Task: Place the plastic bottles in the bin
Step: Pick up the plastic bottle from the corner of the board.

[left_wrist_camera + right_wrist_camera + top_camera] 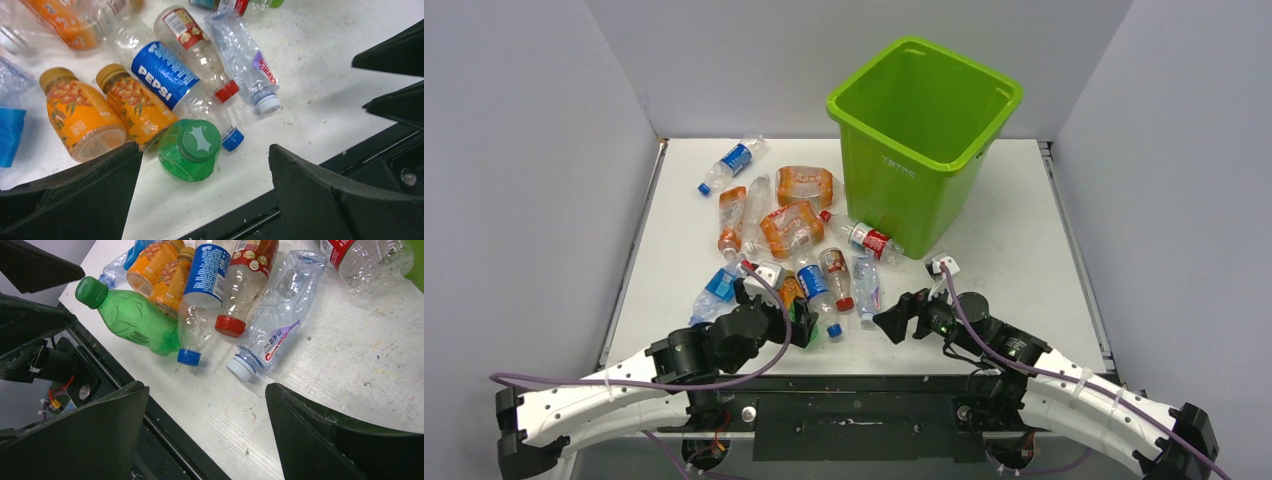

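Both tools gape wide, nothing held: left tool (807, 326) above the green bottle (190, 150), right tool (892, 323) opposite. Plastic bottles (796, 228) litter the worktop (1024, 260), left of the bin (906, 170).

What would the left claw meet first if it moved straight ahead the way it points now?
Probably the small green bottle, centred ahead of the open left claw, cap facing it. How far off is unclear.

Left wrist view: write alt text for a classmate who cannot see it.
The open left tool hangs over a small green bottle lying on the white table. Beyond it lie a blue Pepsi bottle, two orange-label bottles, a red-capped bottle and a white-capped clear bottle.
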You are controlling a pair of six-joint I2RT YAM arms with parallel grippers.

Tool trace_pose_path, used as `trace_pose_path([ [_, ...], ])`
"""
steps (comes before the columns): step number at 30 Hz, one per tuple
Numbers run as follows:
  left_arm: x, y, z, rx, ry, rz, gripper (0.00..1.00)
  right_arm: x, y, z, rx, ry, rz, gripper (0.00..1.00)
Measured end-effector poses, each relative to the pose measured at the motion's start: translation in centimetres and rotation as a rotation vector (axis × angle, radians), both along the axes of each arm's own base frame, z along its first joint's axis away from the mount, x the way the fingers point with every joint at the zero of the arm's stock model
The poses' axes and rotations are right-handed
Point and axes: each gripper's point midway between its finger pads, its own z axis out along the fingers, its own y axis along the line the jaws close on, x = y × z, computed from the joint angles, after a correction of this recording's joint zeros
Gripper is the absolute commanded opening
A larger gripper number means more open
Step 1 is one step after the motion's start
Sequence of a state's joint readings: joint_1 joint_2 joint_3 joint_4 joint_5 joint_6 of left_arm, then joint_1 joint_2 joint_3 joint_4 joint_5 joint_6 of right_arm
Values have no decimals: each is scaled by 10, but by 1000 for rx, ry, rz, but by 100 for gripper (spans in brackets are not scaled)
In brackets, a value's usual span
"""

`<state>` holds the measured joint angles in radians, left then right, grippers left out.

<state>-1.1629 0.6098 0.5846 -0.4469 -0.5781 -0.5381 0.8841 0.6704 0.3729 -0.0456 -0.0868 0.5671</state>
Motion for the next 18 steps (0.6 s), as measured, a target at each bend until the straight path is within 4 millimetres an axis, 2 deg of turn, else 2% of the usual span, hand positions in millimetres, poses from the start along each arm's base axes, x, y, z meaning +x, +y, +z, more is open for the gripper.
trace_pose_path([
  [10, 2, 4, -55, 35, 39, 47, 100, 2, -4, 7, 9, -27, -30, 90],
  [14, 4, 4, -75, 58, 42, 64, 87, 2, -5, 8, 9, -31, -36, 90],
  [18, 6, 2, -86, 61, 40, 69, 75, 1, -5, 8, 6, -30, -33, 90],
])
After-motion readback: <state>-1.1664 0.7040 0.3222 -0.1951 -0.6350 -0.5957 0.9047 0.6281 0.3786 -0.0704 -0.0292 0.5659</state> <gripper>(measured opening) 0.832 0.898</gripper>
